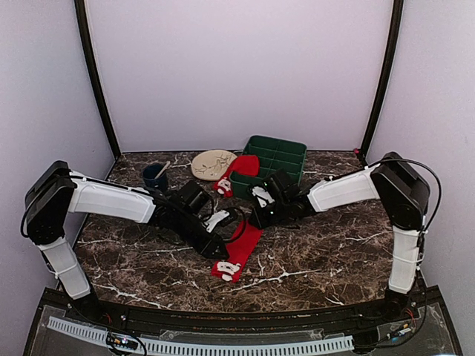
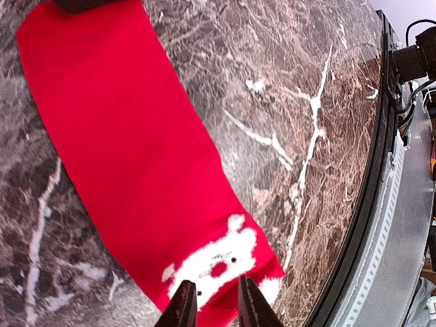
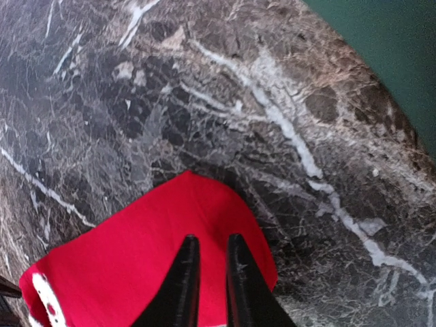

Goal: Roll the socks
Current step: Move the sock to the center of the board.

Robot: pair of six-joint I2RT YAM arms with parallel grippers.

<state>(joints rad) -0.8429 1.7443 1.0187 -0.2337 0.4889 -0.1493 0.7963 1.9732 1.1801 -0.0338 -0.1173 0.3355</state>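
A dark marble table (image 1: 334, 259) veined in white sits between pale lilac walls (image 1: 237, 67), with a green bin (image 1: 286, 152) at the back. One flat sock (image 1: 245, 245) lies in front of the bin. The second sock (image 1: 245, 165) is draped at the bin's left corner, beside a plate (image 1: 211, 163), and a blue cup (image 1: 154, 176) stands farther left.

Both arms reach low. The right gripper (image 1: 256, 220) is on the sock end nearer the bin, and the left gripper (image 1: 223, 256) is on the far end.

The left wrist view shows the white bear face there, with the fingers (image 2: 182, 306) narrowly apart over it. The right wrist view shows fingers (image 3: 184, 272) nearly together on plain red. I cannot tell whether either pair has actually pinched the fabric.
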